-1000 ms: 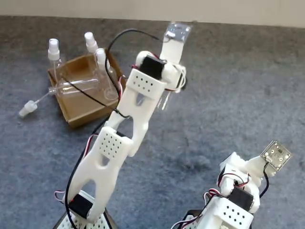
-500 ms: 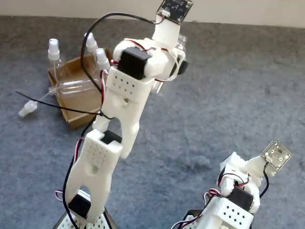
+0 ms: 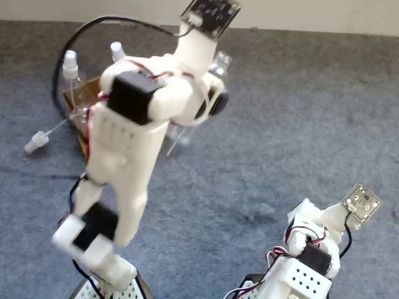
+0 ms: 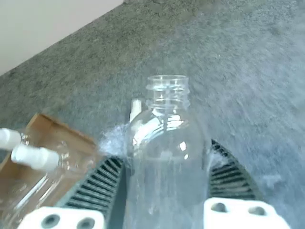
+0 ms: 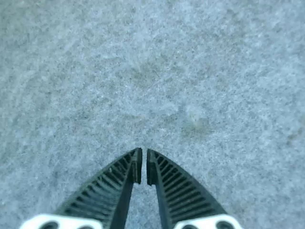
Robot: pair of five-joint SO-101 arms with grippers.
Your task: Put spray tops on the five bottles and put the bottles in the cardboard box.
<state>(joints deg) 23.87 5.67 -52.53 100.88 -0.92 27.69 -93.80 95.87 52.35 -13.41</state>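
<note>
1. Evidently the capping step is in hand. In the high view the left arm (image 3: 124,143) stands raised over the far left part of the tabletop (image 3: 299,124), a grey, felt-like surface. A clear bottle (image 3: 219,62) shows past its wrist. The cardboard box (image 3: 78,103), brown and shallow, sits toward the far left corner, partly behind the arm. One capped bottle (image 3: 70,65) and another (image 3: 117,51) stand at its far side, though I cannot tell whether they are inside it. A white spray top (image 3: 36,142) with a thin tube lies on the tabletop just beside the box, toward the left edge. The right arm (image 3: 305,261) sits folded at the near right corner.

2. In the left wrist view the left jaws are closed on the bottle's body, with dark ribbed pads on either side. The bottle is smooth, transparent and round-shouldered. Its threaded neck is open and bare, so it probably needs a spray top before boxing. That calls for feeding a tube straight down the narrow neck and then twisting the top on. The slick wall will likely need a firm hold.

3. In the right wrist view the right jaws, black, ribbed and tapering, are almost touching at the tips. They hold nothing above the bare tabletop and seem free to fetch a top.
</note>
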